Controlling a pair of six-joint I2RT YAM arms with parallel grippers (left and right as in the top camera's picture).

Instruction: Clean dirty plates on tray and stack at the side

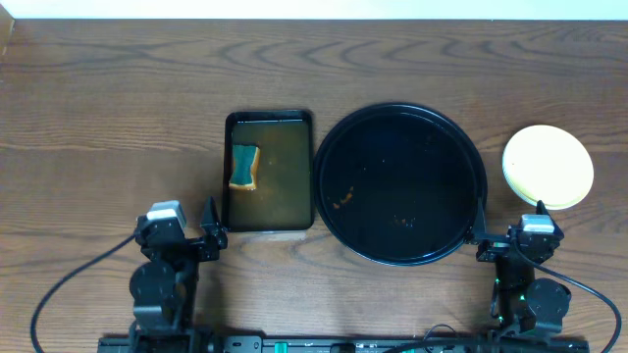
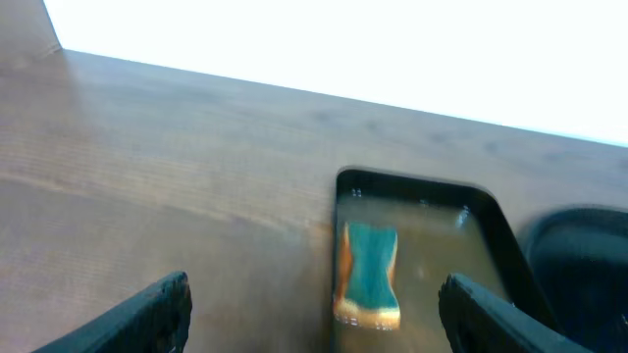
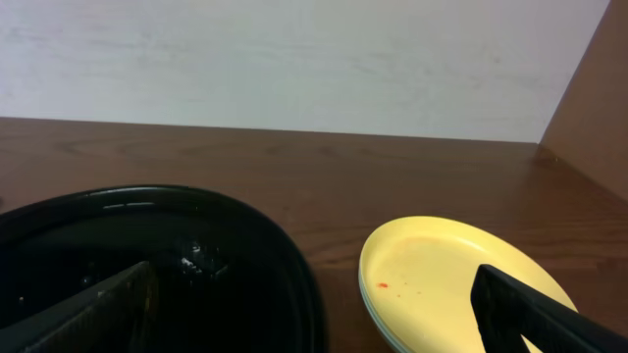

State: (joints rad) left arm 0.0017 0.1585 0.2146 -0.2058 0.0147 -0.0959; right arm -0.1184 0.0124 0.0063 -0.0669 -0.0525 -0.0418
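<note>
Overhead, the table (image 1: 118,118) is dark brown wood with long, fine grain running across it. Near its middle sits a rectangular black basin (image 1: 270,172) with rounded corners, filled with murky brownish water. A sponge (image 1: 244,167) floats at the basin's left side, with a teal scrubbing face over a yellow-orange body.

Just right of the basin lies the tray (image 1: 392,167), large, round and glossy black, with a raised rim. It holds no plate, only a few tiny orange-red specks on its floor. Further right, off the tray and just beside its rim, the plates (image 1: 548,167) sit stacked on the bare wood. The top one is pale yellow, smooth and round. The right wrist view shows thin pale mint edges beneath it and a small red speck on its upper surface. How many plates lie under it cannot be counted for certain.

The left gripper (image 2: 314,284) hangs near the table's front edge with its two dark fingers spread wide and nothing between them. The sponge and the basin's left wall show beyond the gap. The right gripper (image 3: 314,273) is likewise spread wide and empty, near the front edge. One of its fingers stands before the tray's rim and the other before the yellow plate.
</note>
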